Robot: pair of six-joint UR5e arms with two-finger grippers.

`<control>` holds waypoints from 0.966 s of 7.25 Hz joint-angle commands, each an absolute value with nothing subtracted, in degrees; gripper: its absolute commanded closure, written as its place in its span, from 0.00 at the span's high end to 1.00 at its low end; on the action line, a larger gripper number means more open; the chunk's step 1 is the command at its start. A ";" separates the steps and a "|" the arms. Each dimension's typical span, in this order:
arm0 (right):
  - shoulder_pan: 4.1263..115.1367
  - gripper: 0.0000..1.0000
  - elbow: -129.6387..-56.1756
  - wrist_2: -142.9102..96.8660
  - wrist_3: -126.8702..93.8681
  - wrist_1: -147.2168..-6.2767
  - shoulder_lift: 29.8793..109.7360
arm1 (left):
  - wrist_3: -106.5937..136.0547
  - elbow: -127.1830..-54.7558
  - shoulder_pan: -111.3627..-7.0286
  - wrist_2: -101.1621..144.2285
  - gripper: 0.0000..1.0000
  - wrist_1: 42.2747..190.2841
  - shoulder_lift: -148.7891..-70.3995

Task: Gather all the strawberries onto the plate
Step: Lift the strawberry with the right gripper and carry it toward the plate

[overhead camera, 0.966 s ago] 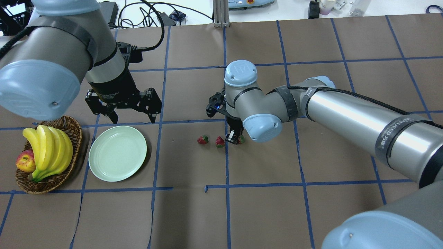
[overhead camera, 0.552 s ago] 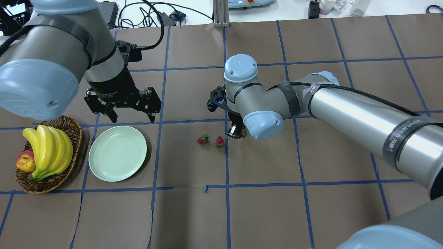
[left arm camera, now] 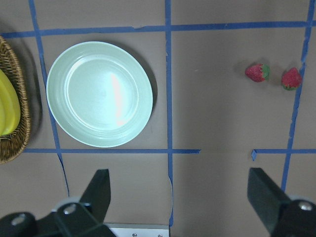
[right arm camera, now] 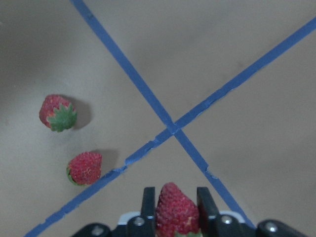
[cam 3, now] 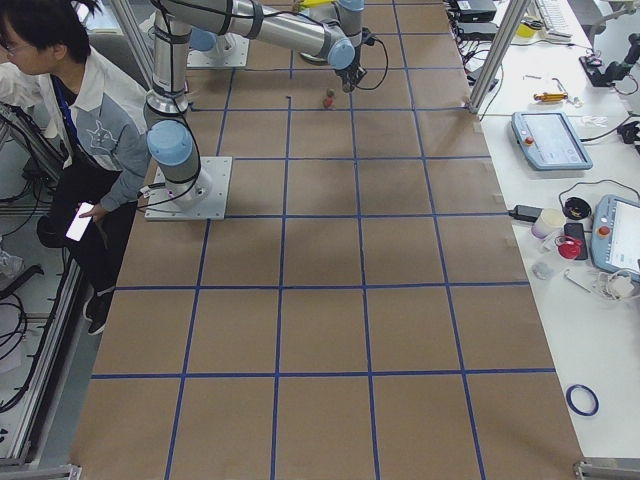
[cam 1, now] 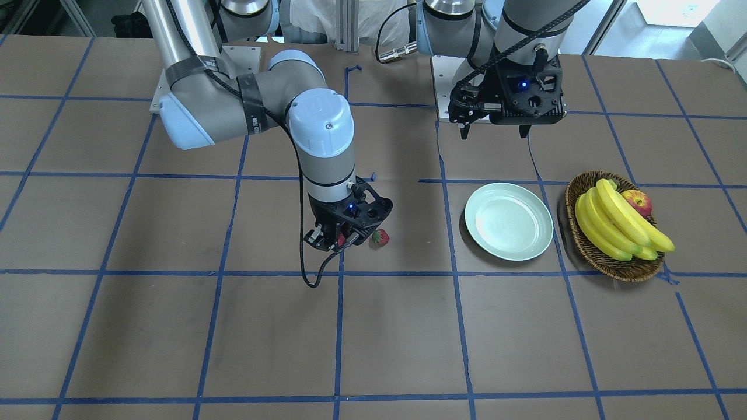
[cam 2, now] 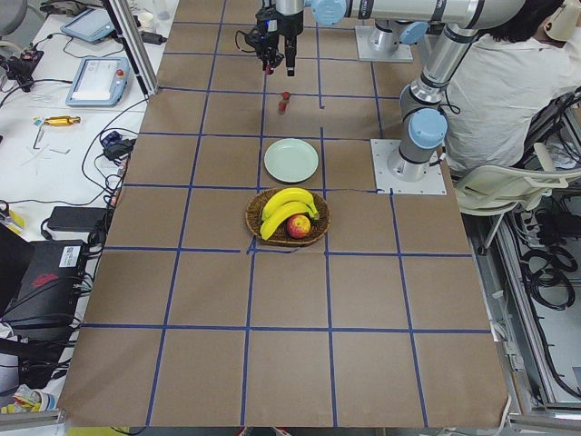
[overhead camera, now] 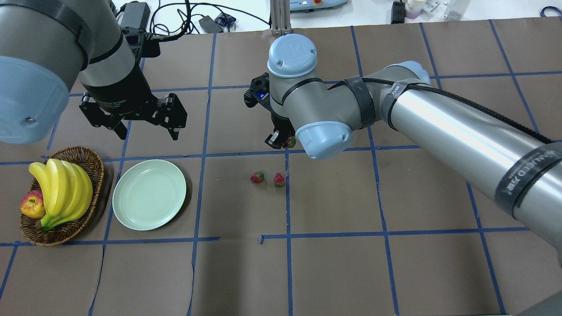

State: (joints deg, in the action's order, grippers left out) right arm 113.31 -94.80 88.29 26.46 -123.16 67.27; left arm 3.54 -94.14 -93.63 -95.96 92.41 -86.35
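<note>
My right gripper is shut on one strawberry and holds it above the table; the strawberry also shows in the overhead view. Two more strawberries lie on the brown paper just below it in that view, and in the right wrist view. The mint-green plate sits empty to the left, near the basket. My left gripper hangs open and empty above the table behind the plate. The left wrist view shows the plate and both loose strawberries.
A wicker basket with bananas and an apple stands left of the plate. Blue tape lines grid the brown paper. Cables and devices lie beyond the far table edge. A person sits by the robot base in the side views.
My right gripper has risen off the table with the strawberry in it and moved toward the far side. My left arm has moved up and back to the left, still open.
</note>
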 commanded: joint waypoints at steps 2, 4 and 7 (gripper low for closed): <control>120.65 0.00 -89.67 88.07 18.66 -123.57 62.25 | 3.43 -93.25 -93.34 -96.94 1.00 92.90 -86.22; 122.69 0.00 -86.58 87.89 16.44 -123.84 58.63 | 3.43 -93.16 -93.34 -97.03 1.00 92.99 -86.05; 123.31 0.00 -86.66 85.08 16.61 -124.01 56.96 | 3.17 -93.16 -92.64 -96.94 1.00 93.78 -85.87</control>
State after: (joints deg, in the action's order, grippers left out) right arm 123.16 -86.63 85.67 16.59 -123.98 57.56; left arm 3.33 -93.17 -93.12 -96.99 93.44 -85.95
